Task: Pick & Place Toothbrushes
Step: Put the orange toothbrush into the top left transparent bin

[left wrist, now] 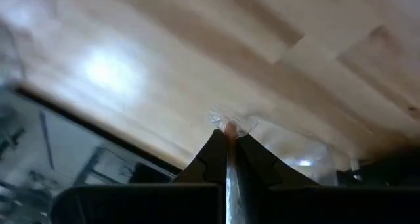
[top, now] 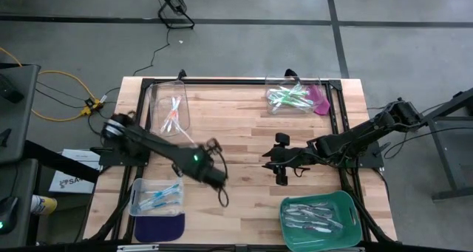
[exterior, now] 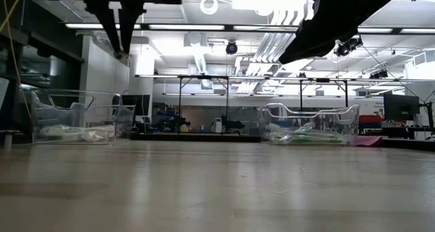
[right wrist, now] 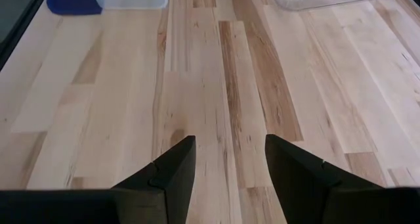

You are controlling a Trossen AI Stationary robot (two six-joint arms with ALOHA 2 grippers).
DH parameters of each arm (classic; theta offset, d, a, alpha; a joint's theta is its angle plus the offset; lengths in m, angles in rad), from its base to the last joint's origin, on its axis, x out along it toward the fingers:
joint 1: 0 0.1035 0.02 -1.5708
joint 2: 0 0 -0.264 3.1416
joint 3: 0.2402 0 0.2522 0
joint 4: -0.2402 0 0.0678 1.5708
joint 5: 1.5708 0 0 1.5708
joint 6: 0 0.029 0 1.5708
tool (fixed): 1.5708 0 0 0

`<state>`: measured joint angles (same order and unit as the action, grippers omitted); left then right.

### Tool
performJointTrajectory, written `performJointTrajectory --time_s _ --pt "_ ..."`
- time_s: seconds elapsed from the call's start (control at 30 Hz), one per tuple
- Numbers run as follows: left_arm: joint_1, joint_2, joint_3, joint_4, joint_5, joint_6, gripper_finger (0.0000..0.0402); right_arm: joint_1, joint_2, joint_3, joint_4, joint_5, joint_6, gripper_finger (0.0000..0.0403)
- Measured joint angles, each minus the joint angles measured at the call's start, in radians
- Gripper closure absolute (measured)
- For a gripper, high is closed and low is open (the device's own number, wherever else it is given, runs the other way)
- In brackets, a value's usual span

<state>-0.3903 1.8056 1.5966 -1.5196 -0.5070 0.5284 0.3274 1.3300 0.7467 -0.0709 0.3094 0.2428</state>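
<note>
Left pincer (top: 219,179) is hovering over the middle of the pale wooden tabletop (top: 244,134), toward its near left part, and is clamping a thin translucent toothbrush with a pink-orange tip (left wrist: 230,152) between its two dark fingers (left wrist: 210,159); the stick is running straight along the gap and poking out just past the fingertips. Right pincer (top: 279,163) is hanging over the middle right of the tabletop, its fingers (right wrist: 172,168) standing apart with nothing between them. Other toothbrushes are lying in four holders: pink-orange ones in a clear plastic bin (top: 168,108) at the far left, light green ones in a clear bin (top: 295,97) at the far right, blue ones in a clear bin (top: 157,198) at the near left, and pale grey-white ones in a green plastic tray (top: 319,219) at the near right corner.
</note>
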Motion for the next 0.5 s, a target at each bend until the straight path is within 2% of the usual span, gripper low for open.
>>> performJointTrajectory --time_s 0.13,0.5 --pt "0.085 -0.129 -0.108 0.015 -0.002 -0.031 0.0396 0.000 0.000 0.000 0.000 -0.001 0.000 0.0226" --pt "0.399 -0.488 -0.533 0.341 -0.003 0.014 0.0396 0.000 0.000 0.000 0.000 0.002 0.000 0.0226"
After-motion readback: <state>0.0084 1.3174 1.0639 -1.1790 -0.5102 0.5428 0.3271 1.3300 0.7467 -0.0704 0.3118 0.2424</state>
